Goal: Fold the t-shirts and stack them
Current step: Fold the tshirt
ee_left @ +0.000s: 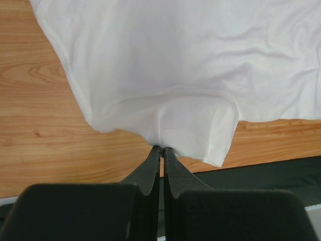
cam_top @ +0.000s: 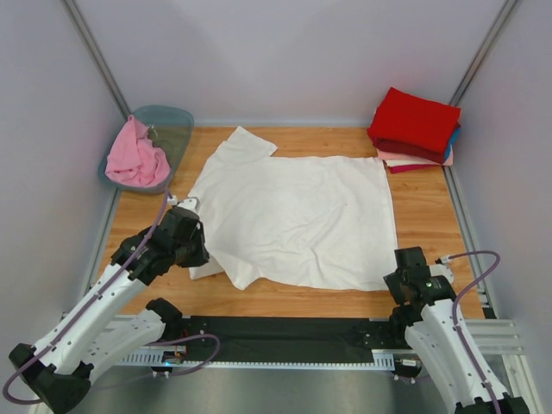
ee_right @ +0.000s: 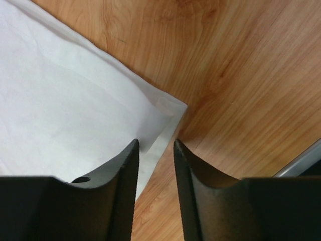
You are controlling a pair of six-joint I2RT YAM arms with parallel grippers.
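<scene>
Pale grey walls (cam_top: 285, 52) on three sides; wooden table (cam_top: 423, 216) — soft, even light.

Entry, own hardware. My left arm (cam_top: 90, 315) and right arm (cam_top: 448, 341): white shell links, black joints, black wrist blocks. A lilac cable (cam_top: 138, 244) runs along the left arm from the wrist down and loops again at the base. A second lilac cable (cam_top: 479, 259) arcs off the right wrist. My left pincer (ee_left: 161, 149): two matte black fingers (ee_left: 150, 170), thin curved blades widening into a blocky black body. My right pincer (ee_right: 155, 144): same black, smooth concave inner faces, pointed tips. One small round hole (ee_right: 80, 179) sits at one finger's root.
</scene>
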